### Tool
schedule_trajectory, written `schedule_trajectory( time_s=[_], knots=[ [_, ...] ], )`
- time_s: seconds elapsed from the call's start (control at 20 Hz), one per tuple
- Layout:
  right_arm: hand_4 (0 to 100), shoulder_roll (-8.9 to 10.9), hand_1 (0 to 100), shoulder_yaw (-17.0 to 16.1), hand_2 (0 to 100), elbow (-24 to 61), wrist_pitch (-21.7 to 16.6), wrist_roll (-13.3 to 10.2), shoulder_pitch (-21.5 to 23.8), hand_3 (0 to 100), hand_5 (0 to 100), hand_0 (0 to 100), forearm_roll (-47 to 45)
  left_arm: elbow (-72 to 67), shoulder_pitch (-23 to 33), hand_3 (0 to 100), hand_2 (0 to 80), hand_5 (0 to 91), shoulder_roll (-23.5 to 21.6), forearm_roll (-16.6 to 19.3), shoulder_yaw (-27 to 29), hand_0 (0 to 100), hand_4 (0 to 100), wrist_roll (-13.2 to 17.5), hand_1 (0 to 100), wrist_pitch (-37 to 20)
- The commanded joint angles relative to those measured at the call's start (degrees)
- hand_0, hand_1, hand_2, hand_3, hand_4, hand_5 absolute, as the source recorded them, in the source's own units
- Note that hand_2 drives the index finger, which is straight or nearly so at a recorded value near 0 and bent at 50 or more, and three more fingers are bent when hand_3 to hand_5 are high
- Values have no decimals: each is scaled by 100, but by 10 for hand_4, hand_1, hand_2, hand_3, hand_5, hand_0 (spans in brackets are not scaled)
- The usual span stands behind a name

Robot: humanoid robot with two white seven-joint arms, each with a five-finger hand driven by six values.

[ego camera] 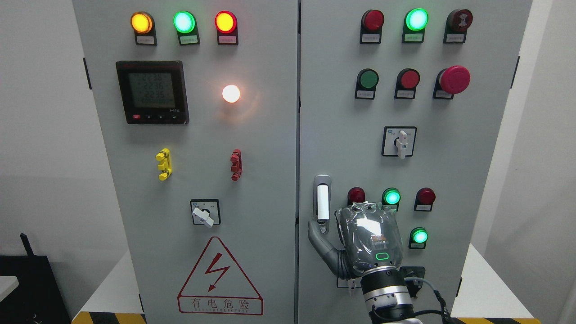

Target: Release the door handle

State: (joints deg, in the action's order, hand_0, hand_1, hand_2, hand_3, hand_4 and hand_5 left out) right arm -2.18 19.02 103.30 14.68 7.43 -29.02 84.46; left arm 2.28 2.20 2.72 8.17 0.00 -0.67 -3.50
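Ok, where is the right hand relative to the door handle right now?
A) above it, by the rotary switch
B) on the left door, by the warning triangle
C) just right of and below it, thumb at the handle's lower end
C: the right hand sits beside the door handle, its thumb reaching the handle's lower end.

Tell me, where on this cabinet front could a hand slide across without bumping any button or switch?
Bare metal lies between the rotary switch and the door handle, and left of the yellow terminal. It is crowded low on the right door, where the right hand sits among the red lamp and green lamps.
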Motion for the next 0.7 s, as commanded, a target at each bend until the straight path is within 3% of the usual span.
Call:
schedule_trajectory(
  time_s=[0.0,0.65],
  knots=[
    [911,-10,0,-3,1000,-12,0,4,-7,1000,952,439,0,0,0,0,0,0,0,0,-141,120,0,-3,389,-2],
    [916,-10,0,5,1000,-21,96,13,-7,1000,952,463,0,0,0,0,0,0,0,0,-141,120,0,-3,389,-10]
  ],
)
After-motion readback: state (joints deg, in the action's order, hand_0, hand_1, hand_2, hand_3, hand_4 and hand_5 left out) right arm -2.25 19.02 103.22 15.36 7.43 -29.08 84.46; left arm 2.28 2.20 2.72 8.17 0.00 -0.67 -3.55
